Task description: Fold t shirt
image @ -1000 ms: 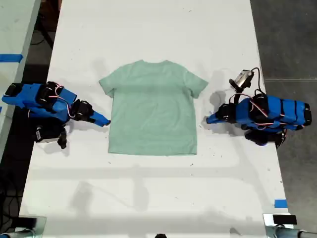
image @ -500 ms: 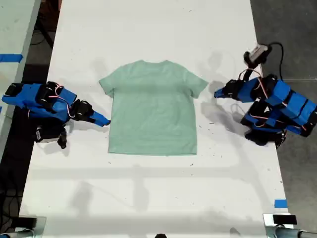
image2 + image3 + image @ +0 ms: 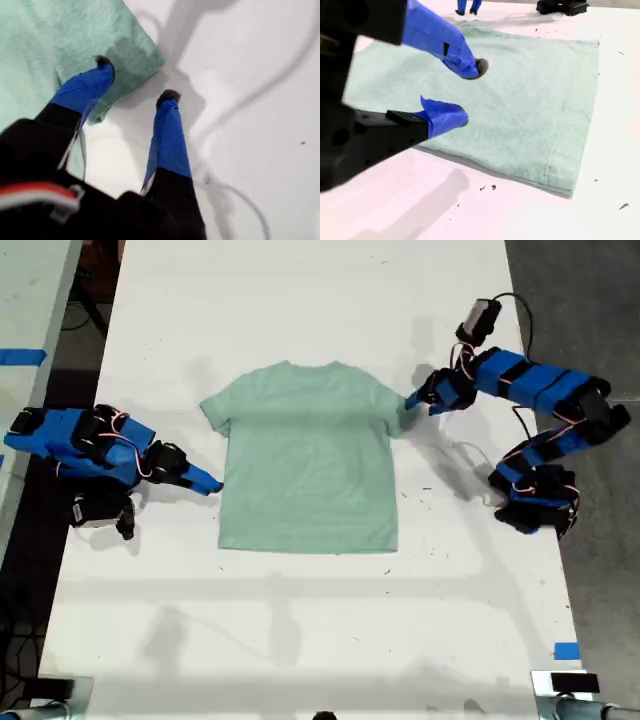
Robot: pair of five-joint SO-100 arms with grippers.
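The pale mint-green t shirt (image 3: 310, 455) lies flat and spread on the white table (image 3: 300, 620), collar toward the far edge. My first gripper (image 3: 412, 402) is open at the sleeve on the exterior view's right. In the first wrist view (image 3: 136, 79) one fingertip (image 3: 103, 62) is over the sleeve cloth (image 3: 50, 35) and the other over bare table. My second gripper (image 3: 215, 485) is open at the shirt's side edge on the exterior view's left. Its second wrist view (image 3: 470, 92) shows both fingertips just above the cloth (image 3: 535, 90), holding nothing.
A thin cable (image 3: 470, 455) lies on the table by the first arm's base (image 3: 535, 505). Blue tape (image 3: 566, 650) marks the table near the exterior view's lower right. Dark floor lies beyond both long table edges, with another pale surface (image 3: 25, 390) at the exterior view's left.
My first arm has swung from beside the shirt's lower side up and inward to the sleeve. My second arm and the shirt have not moved.
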